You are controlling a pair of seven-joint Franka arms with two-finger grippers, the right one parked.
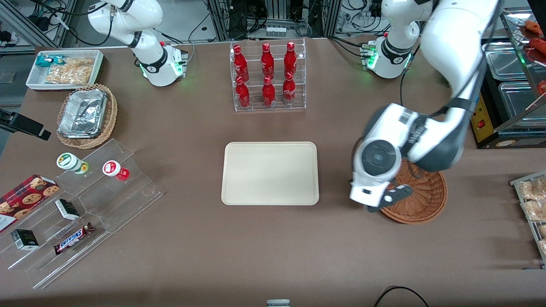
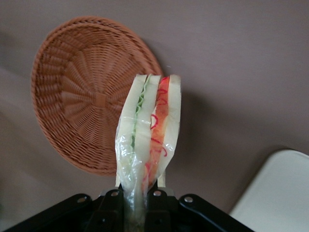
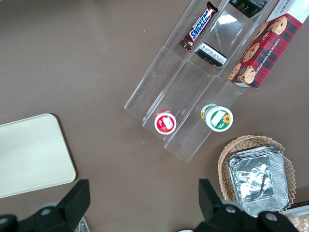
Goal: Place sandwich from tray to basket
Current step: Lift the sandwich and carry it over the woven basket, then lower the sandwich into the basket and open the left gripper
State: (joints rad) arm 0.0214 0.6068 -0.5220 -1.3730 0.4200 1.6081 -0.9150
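Above the round brown wicker basket (image 1: 420, 198) is my gripper (image 1: 396, 197), its fingers partly hidden by the arm. In the left wrist view the gripper (image 2: 136, 193) is shut on the wrapped end of a sandwich (image 2: 142, 130), white bread with green and red-orange filling. That sandwich overlaps the edge of the basket (image 2: 91, 96) in this view; the basket's inside that shows holds nothing. In the front view the sandwich cannot be made out. The cream tray (image 1: 270, 173) lies flat beside the basket, bare.
A clear rack of red bottles (image 1: 268, 74) stands farther from the front camera than the tray. An oven (image 1: 512, 98) and a rack with wrapped food (image 1: 533, 204) are toward the working arm's end. A clear stepped shelf (image 1: 106, 200) with small goods lies toward the parked arm's end.
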